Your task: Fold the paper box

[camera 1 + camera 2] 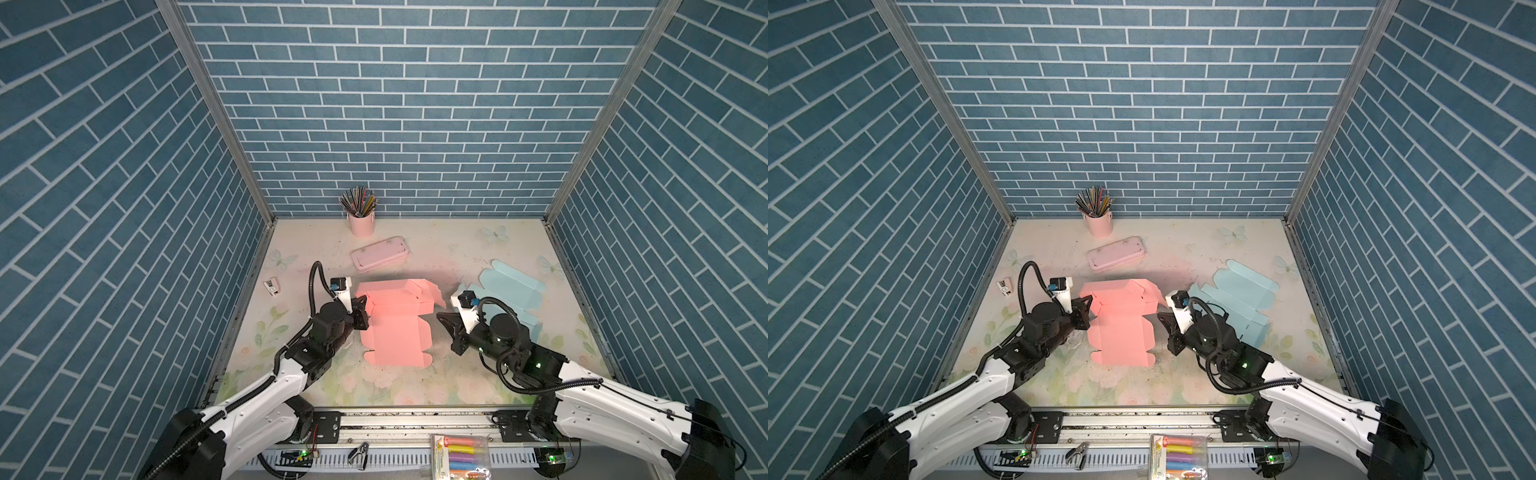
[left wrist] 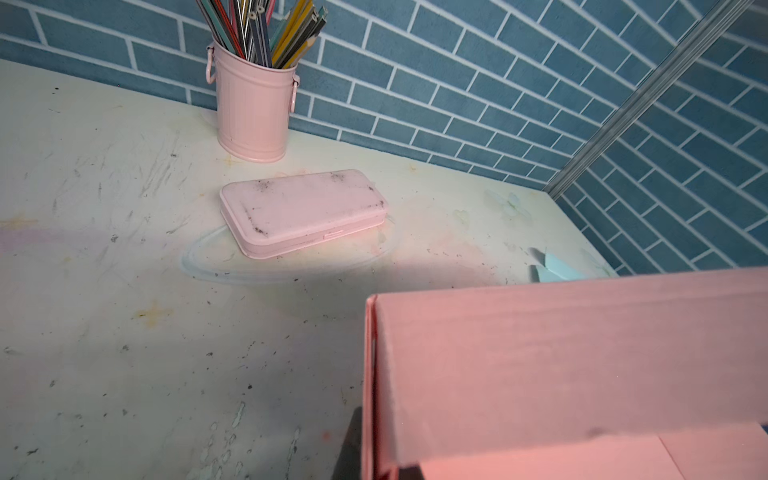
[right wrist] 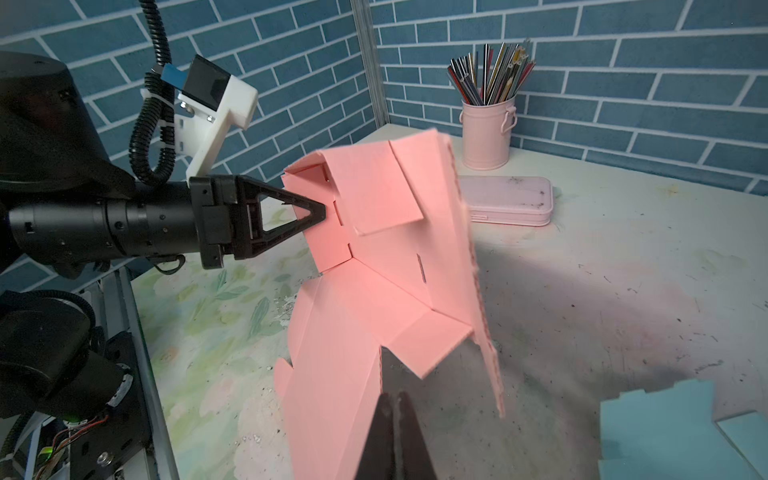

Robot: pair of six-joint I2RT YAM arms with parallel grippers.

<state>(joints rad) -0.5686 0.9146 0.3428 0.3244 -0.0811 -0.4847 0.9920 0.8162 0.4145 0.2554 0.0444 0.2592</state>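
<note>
- The pink paper box [image 1: 395, 320] sits half folded at the centre of the table [image 1: 457, 374], with its 12 o'clock wall raised.
- The left gripper [image 3: 321, 212] is closed, tips against the box's 9 o'clock wall; whether they pinch it is unclear.
- The right gripper [image 1: 441, 318] is closed and holds nothing, just beside the box's 3 o'clock flap.
- On the pack of coloured sticks [image 1: 459, 455] at 6 o'clock, a "6" is readable; the other print is too small.

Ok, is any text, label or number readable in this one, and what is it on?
"6": on the label of the marker pack at the front; the rest of that label is too blurred.
Markings on the small white item at the left: too small to read.
No text on the pink paper box, pencil case or pencil cup.
</note>
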